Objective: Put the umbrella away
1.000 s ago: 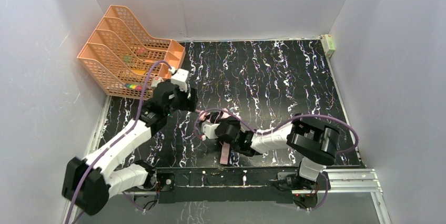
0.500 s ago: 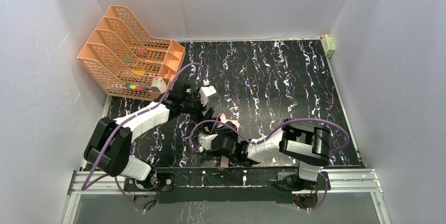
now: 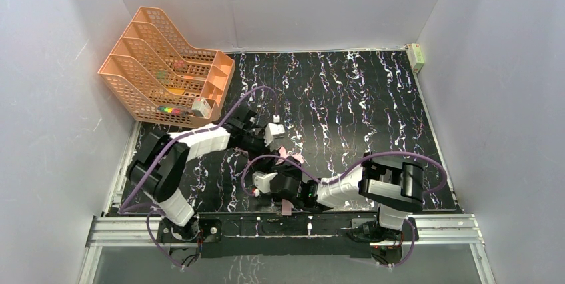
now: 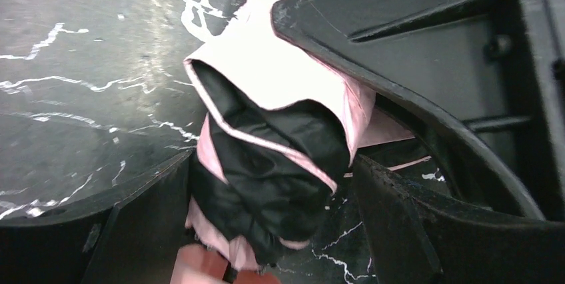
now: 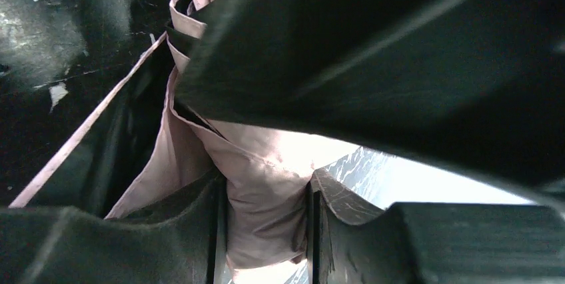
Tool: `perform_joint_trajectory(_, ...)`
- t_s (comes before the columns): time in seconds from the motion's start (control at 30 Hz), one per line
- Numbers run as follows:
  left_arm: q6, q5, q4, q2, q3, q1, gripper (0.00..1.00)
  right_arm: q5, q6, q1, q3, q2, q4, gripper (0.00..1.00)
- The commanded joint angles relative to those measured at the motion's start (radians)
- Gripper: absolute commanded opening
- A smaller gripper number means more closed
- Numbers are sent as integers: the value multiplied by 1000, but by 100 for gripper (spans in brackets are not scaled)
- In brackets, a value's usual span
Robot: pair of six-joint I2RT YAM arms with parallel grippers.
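The umbrella (image 3: 291, 157) lies folded on the black marbled table near the front, with pale pink folds and a strap (image 3: 286, 207) showing past the arms. My right gripper (image 3: 283, 177) is shut on its pink fabric (image 5: 266, 191), which is bunched tight between the two fingers (image 5: 200, 244). My left gripper (image 3: 268, 141) reaches in from the left and stands open around the black-and-pink bundle (image 4: 266, 117). The cloth touches its left finger (image 4: 140, 231), and a gap stays beside the right finger. The handle and shaft are hidden.
An orange mesh file rack (image 3: 163, 64) stands at the back left, with a small white box (image 3: 200, 105) at its foot. A beige block (image 3: 417, 56) sits in the far right corner. Grey walls close in three sides, and a metal rail (image 3: 440, 227) runs along the near edge.
My left arm swung from beside the rack down and right to the umbrella, and its jaws widened. The right gripper, holding the umbrella, shifted slightly toward the near edge.
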Motion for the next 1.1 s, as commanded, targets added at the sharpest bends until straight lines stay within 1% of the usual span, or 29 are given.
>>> perform_joint_trajectory(0.0, 78, 16, -88, 62, 38, -51, 83, -201, 70, 20, -75, 46, -210, 0)
perform_joint_trajectory(0.03, 87, -5, -93, 73, 38, -61, 80, -201, 73, 20, -76, 44, -208, 0)
perform_joint_trajectory(0.1, 107, -49, -95, 91, 38, -71, 71, -200, 76, 20, -80, 40, -204, 0)
perform_joint_trajectory(0.23, 116, -71, -99, 102, 49, -74, 53, -197, 81, 20, -87, 29, -197, 0)
perform_joint_trajectory(0.33, 110, -85, -103, 94, 52, -76, 44, -188, 84, 19, -96, 20, -185, 0)
perform_joint_trajectory(0.4, 109, -98, -107, 87, 50, -76, 31, -170, 85, 19, -96, 18, -182, 2)
perform_joint_trajectory(0.43, 110, -105, -108, 82, 47, -77, 27, -162, 86, 20, -93, 16, -184, 3)
perform_joint_trajectory(0.47, 109, -110, -106, 78, 44, -77, 22, -158, 85, 20, -91, 14, -186, 7)
perform_joint_trajectory(0.57, 102, -114, -96, 70, 34, -78, 8, -140, 88, 20, -81, 0, -191, 25)
perform_joint_trajectory(0.63, 99, -115, -95, 72, 32, -79, 0, -122, 89, 19, -80, -27, -196, 33)
perform_joint_trajectory(0.7, 99, -121, -95, 72, 30, -81, 0, -109, 93, 20, -79, -68, -208, 43)
perform_joint_trajectory(0.8, 100, -132, -93, 72, 25, -86, 0, -123, 106, 20, -74, -156, -255, 66)
perform_joint_trajectory(0.83, 100, -136, -92, 72, 23, -86, 0, -133, 110, 20, -70, -186, -275, 71)
perform_joint_trajectory(0.87, 101, -140, -90, 73, 22, -86, 0, -142, 113, 20, -70, -218, -294, 74)
perform_joint_trajectory(0.93, 102, -148, -88, 72, 20, -88, 0, -167, 131, 20, -67, -280, -338, 76)
perform_joint_trajectory(1.07, 105, -168, -83, 74, 17, -93, 0, -242, 197, 21, -58, -423, -459, 77)
